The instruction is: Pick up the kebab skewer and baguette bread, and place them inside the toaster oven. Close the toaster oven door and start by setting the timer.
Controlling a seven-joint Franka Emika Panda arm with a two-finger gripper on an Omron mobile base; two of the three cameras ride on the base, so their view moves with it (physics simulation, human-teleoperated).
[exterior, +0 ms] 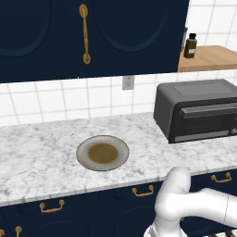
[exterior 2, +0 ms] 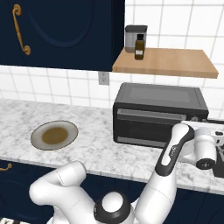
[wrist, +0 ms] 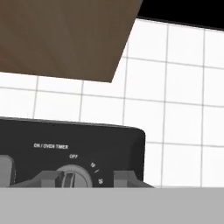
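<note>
The dark grey toaster oven [exterior: 194, 92] [exterior 2: 159, 96] stands on the marble counter with its door [exterior: 206, 121] [exterior 2: 148, 127] shut. The kebab skewer and baguette bread are hidden. In the hand view my gripper [wrist: 87, 178] is at the oven's control panel, below the "ON / OVEN TIMER" label. Its dark fingertips [wrist: 127, 177] stand on either side of the round timer knob [wrist: 72, 175], and a gap shows on the right side. The knob's pointer sits near OFF. In the right base view my wrist [exterior 2: 203, 151] hangs by the oven's right end.
A grey plate [exterior: 121, 147] [exterior 2: 39, 131] with a brown centre lies bare on the counter, left of the oven. A wooden shelf [exterior 2: 175, 63] [exterior: 208, 58] above the oven carries a brown bottle [exterior 2: 139, 48] and a grey canister [exterior 2: 133, 35]. Dark blue cabinets hang overhead.
</note>
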